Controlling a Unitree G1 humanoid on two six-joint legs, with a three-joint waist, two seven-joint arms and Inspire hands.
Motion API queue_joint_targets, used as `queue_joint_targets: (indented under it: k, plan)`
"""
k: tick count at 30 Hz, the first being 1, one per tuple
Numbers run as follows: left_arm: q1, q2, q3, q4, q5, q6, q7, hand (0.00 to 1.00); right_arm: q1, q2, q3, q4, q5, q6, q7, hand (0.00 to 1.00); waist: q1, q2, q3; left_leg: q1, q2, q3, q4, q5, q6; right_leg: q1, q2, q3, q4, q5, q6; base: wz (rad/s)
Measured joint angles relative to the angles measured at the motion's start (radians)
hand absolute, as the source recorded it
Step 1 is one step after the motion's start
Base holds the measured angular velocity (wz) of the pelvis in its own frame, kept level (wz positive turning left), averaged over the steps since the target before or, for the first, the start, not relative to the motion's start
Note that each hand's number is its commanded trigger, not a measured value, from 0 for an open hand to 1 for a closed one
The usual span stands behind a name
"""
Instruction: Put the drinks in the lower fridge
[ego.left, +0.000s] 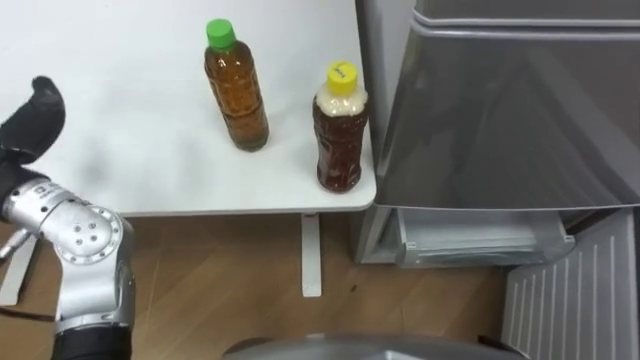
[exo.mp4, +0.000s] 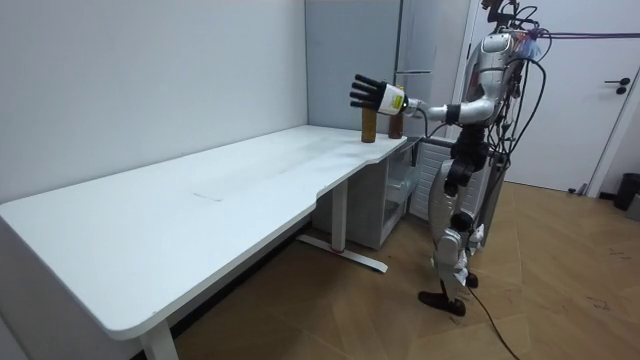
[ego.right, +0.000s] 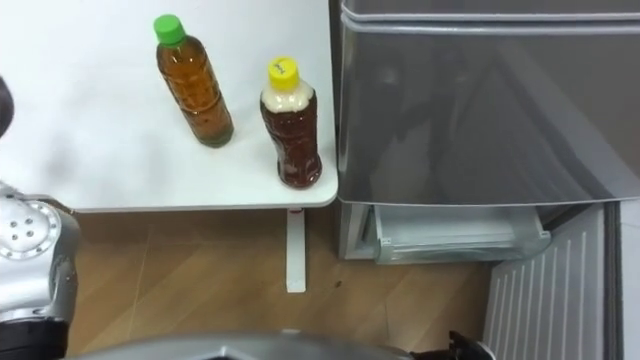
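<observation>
closest in, the left arm rises from the lower left of the eye views, metal at the wrist and dark at the left hand, which hangs above the near-left part of the white counter. in the room view the fingers are straight and spread, holding nothing, raised in the air over the counter's end and apart from both drinks. the robot stands upright on the wooden floor at that end of the counter, just beside the fridge.

under the counter's front edge a white leg goes down to the floor.

on the counter, the yellow-capped bottle of dark drink stands upright at the near right corner, close to the edge and just beside the fridge. a little further in and to its left, the green-capped bottle of amber drink stands upright too; the two are near each other and not touching.

to the right is the grey fridge, with a pale tray jutting out below its grey front and a white ribbed panel low on the right. i cannot tell how far the lower compartment is open.
</observation>
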Motion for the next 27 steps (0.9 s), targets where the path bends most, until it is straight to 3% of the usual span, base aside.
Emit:
queue_joint_targets:
  k: [7,13,17,23,27]
  plan:
    - [-0.016,0.0,-0.035,-0.177,-0.02,0.017,-0.219,0.0,-0.009,0.0,-0.012,0.003,0.001,-0.007,0.003,0.0,-0.017,0.004,0.0033,-0.009,0.0,0.001,0.001,0.0,0.0,-0.009,0.0,0.0,0.0,0.0,0.0,0.0]
    - [-0.054,-0.004,-0.113,-0.219,-0.091,0.075,-0.412,0.0,-0.016,-0.003,-0.008,0.005,0.002,-0.007,0.023,0.0,-0.022,0.004,0.0034,-0.016,0.001,0.001,0.002,0.0,0.0,-0.013,0.0,0.0,0.001,0.0,0.0,0.0]
    - [-0.064,-0.003,-0.149,-0.294,-0.172,0.106,-0.544,0.0,-0.036,-0.006,-0.01,0.023,0.0,-0.008,0.034,0.0,-0.051,0.005,0.0046,-0.024,0.001,0.003,0.002,0.0,0.0,-0.018,0.0,0.002,0.001,0.001,0.0,0.0]
    - [-0.132,-0.002,-0.189,-0.301,-0.223,0.159,-0.7,0.0,-0.057,-0.006,-0.008,0.041,0.0,-0.008,0.035,0.0,-0.058,0.008,0.011,-0.018,0.004,0.026,-0.004,0.0,0.0,-0.02,0.003,0.027,0.001,0.001,-0.001,-0.08]
    - [-0.143,-0.002,-0.197,-0.301,-0.229,0.179,-0.782,0.0,-0.062,-0.005,-0.007,0.041,0.004,-0.007,0.041,0.0,-0.071,0.008,0.0108,-0.017,0.004,0.028,-0.005,0.0,0.0,-0.023,0.003,0.029,0.001,0.001,-0.001,-0.03]
